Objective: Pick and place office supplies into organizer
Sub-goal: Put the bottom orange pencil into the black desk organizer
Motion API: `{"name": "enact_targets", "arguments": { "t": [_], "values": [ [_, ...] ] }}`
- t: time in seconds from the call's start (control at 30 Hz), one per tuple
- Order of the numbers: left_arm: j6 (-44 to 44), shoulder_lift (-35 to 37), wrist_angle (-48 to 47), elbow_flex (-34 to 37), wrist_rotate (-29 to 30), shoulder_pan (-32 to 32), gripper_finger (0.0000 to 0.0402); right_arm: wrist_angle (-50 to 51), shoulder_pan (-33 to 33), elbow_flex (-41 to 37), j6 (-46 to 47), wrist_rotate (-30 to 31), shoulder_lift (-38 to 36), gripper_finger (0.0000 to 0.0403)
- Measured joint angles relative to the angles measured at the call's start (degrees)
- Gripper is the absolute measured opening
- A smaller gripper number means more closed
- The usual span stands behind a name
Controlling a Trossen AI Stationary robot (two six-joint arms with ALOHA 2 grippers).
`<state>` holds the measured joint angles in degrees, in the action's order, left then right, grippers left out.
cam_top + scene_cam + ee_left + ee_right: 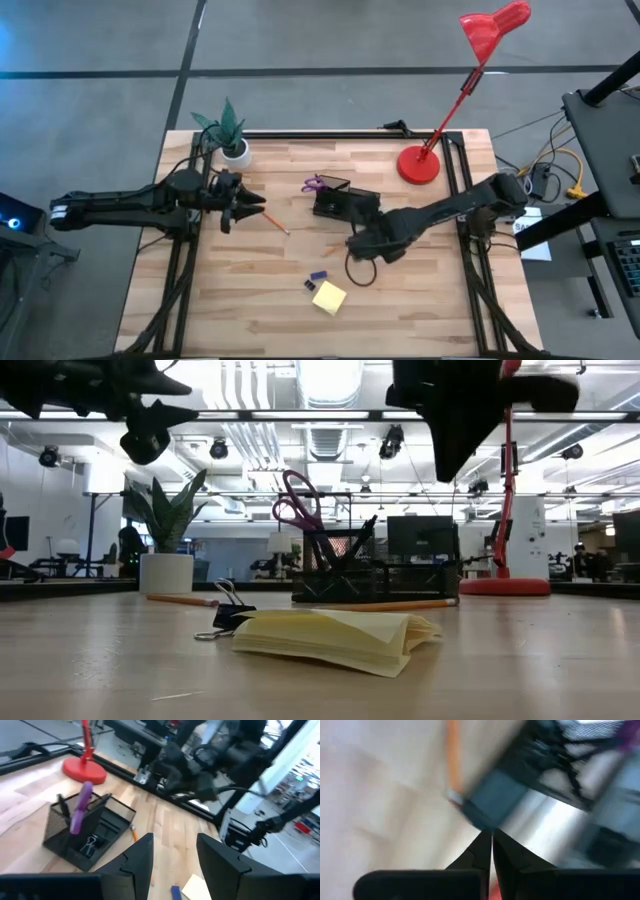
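Observation:
The black mesh organizer [340, 203] stands mid-table with the purple-handled scissors [314, 184] upright in its taller part; a binder clip [90, 844] lies in its low tray. One orange pencil [273, 220] lies left of it, and another [400, 604] lies in front of it. The yellow sticky-note pad [328, 297], a blue piece [317, 276] and a black binder clip [225, 620] lie nearer the front edge. My left gripper [238, 207] hovers open above the left pencil. My right gripper [362, 242] is shut, raised just in front of the organizer.
A potted plant [232, 140] stands at the far left, close behind my left gripper. The red lamp base [420, 165] sits at the far right, with its arm leaning out beyond the table. Bare wood lies along the near edge, left and right of the pad.

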<state>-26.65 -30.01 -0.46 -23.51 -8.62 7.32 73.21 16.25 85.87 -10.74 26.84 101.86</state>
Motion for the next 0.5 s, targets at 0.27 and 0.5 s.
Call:
{"name": "enact_targets", "arguments": {
  "t": [0.27,0.5],
  "values": [
    [-7.7,-12.3,-0.3,0.7,1.4,-2.0,0.0136,-12.7,-3.8,-2.0,9.7,-22.1,4.5,0.0016],
    [-1.6,-40.5,7.5,-7.3,14.5,-16.8,0.0097,-10.8,-2.9,-7.2,8.1,-18.6,3.2,0.0045]
  ]
}}
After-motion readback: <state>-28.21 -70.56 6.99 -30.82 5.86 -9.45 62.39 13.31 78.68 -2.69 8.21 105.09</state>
